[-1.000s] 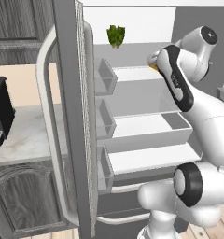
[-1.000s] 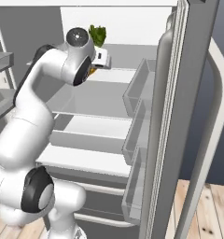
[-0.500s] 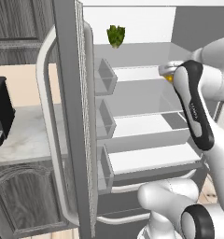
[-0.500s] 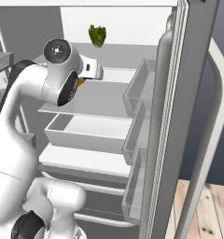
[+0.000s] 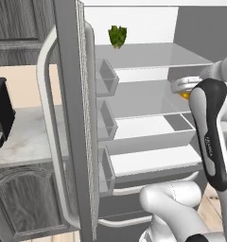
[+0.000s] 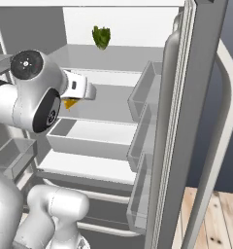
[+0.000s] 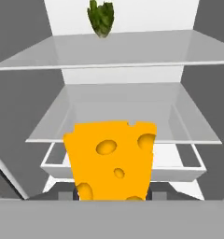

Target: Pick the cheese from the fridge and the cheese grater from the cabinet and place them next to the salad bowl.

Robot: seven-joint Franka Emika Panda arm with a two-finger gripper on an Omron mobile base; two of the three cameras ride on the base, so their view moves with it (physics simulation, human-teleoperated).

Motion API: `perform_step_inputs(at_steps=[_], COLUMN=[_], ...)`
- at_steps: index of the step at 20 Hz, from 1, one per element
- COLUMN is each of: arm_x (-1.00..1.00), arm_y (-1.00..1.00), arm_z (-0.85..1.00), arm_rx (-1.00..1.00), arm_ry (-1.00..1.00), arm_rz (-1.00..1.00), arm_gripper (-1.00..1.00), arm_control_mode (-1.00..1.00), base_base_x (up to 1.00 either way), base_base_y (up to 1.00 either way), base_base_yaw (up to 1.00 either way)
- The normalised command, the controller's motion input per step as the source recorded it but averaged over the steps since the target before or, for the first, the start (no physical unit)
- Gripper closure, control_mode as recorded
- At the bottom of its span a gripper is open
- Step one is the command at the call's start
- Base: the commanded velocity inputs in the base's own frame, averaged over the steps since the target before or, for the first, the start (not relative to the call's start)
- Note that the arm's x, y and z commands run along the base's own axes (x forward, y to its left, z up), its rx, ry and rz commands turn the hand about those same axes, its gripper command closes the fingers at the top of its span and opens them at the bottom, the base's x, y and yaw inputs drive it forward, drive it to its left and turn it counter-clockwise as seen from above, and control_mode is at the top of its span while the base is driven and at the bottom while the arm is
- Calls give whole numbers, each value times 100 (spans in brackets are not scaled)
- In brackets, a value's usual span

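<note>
The cheese [image 7: 111, 158] sits large in the lower middle of the hand view, an orange-yellow holed wedge rising from between the gripper [image 7: 113, 192] tips, whose jaws are drawn in close on its lower end. So the gripper has hold of the cheese, narrowly opened around it. In the left base view only a sliver of the orange shows at the right edge, under the white hand; in the right base view it peeks out at the left, just below the hand and in front of the middle shelf [image 6: 106, 104].

From where I stand, the worry is the way out. The fridge [image 5: 148, 101] is open, its door [image 5: 70, 118] standing edge-on in the left half of the left base view with its clear bins [image 5: 107, 78] jutting inward, and the drawer [image 6: 84, 138] below the hand is pulled forward. A wide swing of the elbow could knock the door bins or the drawer lip. The grip also seems to catch just the bottom of the wedge, so a jolt or quick turn might tip it loose and drop it into the drawer or on the floor.

The green leafy vegetable [image 7: 101, 17] sits on the top shelf [image 7: 114, 49], well apart, at the upper middle, and looks safe. The dark appliance on the counter [image 5: 21, 142] at far left is another thing to clear when carrying the cheese over.
</note>
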Motion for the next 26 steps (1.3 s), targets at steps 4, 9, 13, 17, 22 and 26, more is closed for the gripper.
perform_step_inputs(at_steps=[4, 9, 13, 17, 22, 26], arm_x=[-23, 0, -4, -34, -37, -40], arm_y=[34, 11, 0, 0, 0, 0], arm_z=[0, 0, -16, -52, -48, -32], arm_rx=[-17, -5, 0, 2, 2, 2], arm_ry=[24, 8, 0, 0, 0, 0], arm_rz=[-6, -1, 0, 0, 0, 0], arm_gripper=[100, 100, 100, 100, 100, 100], arm_control_mode=[-100, -100, -100, -100, -100, -100], base_base_x=[0, 0, 0, 0, 0, 0], base_base_y=[0, 0, 0, 0, 0, 0], base_base_yaw=[0, 0, 0, 0, 0, 0])
